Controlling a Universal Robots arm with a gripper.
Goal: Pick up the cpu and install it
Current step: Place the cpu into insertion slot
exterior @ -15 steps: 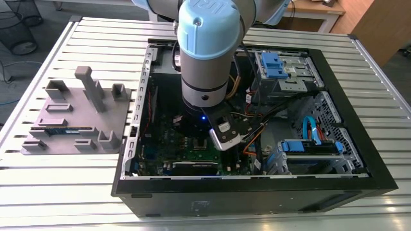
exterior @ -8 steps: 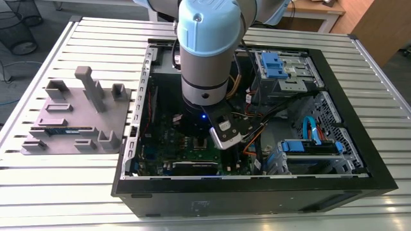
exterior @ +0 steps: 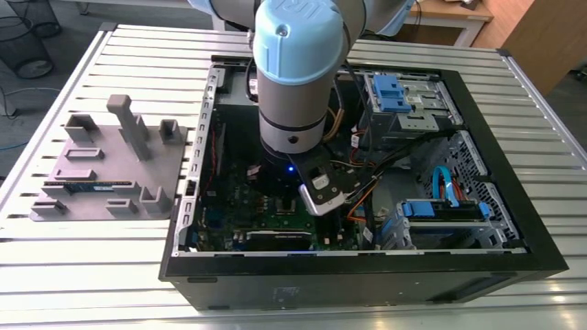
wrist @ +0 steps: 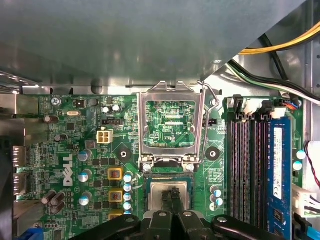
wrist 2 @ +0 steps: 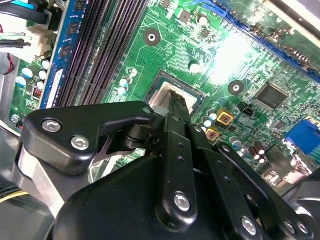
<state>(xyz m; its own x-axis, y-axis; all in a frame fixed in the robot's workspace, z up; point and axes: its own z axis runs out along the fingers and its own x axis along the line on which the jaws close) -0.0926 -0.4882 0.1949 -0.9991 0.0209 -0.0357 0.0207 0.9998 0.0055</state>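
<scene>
The cpu (wrist: pixel 156 192) is a small square chip with a silver-grey top, lying flat in the motherboard's socket just below the raised metal load plate (wrist: pixel 170 125). It shows again in the second wrist view as the cpu (wrist 2: pixel 159 98). My gripper (wrist: pixel 172 194) hangs straight over the chip's middle with its two thin black fingers (wrist: pixel 168 200) pressed close together and nothing between them. The same gripper (wrist 2: pixel 178 101) points down at the socket. Whether the tips touch the chip I cannot tell. In the exterior view the arm (exterior: pixel 293 82) reaches down into the open computer case (exterior: pixel 541 261).
Black memory slots (wrist: pixel 247 170) and a blue stick (wrist: pixel 280 170) run beside the socket. Yellow and black cables (wrist: pixel 280 47) hang near the case wall. Outside the case, at the exterior view's left, a grey tray (exterior: pixel 101 206) holds a thin blue-green memory stick (exterior: pixel 87 184).
</scene>
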